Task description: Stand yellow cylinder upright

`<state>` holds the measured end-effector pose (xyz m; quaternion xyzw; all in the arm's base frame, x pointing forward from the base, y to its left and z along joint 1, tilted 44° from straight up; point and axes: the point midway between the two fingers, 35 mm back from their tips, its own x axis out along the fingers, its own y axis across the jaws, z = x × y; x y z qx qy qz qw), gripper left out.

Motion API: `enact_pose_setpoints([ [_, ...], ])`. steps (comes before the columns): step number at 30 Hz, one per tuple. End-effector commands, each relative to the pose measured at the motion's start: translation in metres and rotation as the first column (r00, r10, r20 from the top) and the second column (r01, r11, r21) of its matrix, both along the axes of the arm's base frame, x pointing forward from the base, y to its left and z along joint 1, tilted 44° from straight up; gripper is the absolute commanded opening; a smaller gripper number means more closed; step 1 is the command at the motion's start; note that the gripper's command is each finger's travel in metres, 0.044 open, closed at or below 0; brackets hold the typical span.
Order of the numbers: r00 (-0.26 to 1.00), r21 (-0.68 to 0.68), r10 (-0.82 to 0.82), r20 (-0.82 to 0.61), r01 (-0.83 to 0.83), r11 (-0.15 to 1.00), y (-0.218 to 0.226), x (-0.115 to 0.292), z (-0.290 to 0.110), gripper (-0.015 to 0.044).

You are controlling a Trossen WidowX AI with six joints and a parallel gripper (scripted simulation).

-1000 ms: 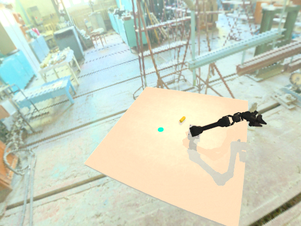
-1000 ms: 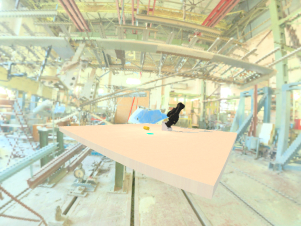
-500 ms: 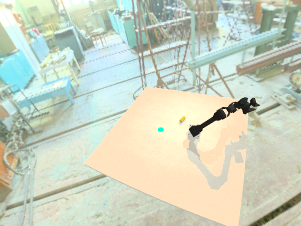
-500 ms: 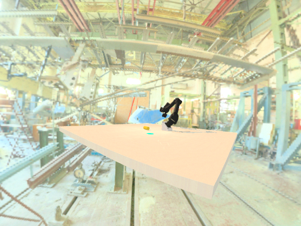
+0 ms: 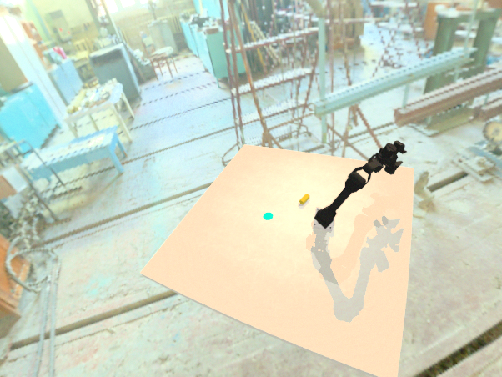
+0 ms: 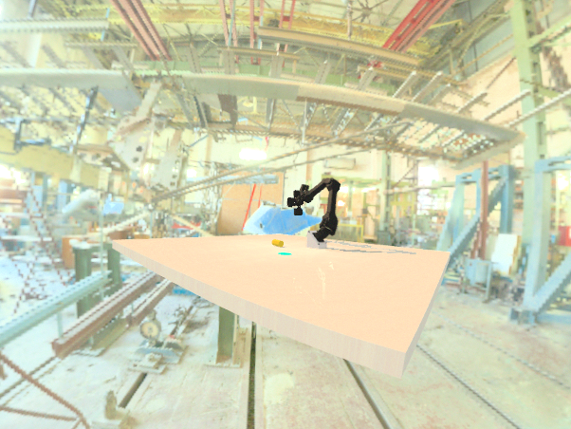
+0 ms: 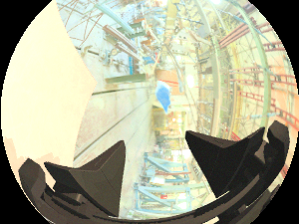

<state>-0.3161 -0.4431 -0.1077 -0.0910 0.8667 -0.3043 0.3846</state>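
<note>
We see the claw released, grasping nothing, high at the desk's two o'clock corner; the cylinder lies at two o'clock from the circle.

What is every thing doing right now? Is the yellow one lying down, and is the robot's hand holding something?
Yellow tall cylinder: lying on its side on the table, outside the circle, untouched.
Cyan circle: flat on the table, nothing standing in it.
Hand: open, holding nothing, raised high above the table, away from the cylinder.
Arm: bent, lifted up from its base.
Table: carries the cylinder, circle and arm base.
</note>
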Motion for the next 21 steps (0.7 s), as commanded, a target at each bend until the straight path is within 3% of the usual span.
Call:
enact_pose_setpoints([
  [1,0.991,0.079,0.114,0.064,-0.119,0.99,-0.011,0.039,-0.008,0.0309],
  [10,0.906,0.232,0.35,0.238,-0.403,0.885,-0.022,0.14,-0.02,0.0309],
  [21,0.711,0.347,0.523,0.469,-0.693,0.632,0.002,0.259,-0.024,0.0309],
])
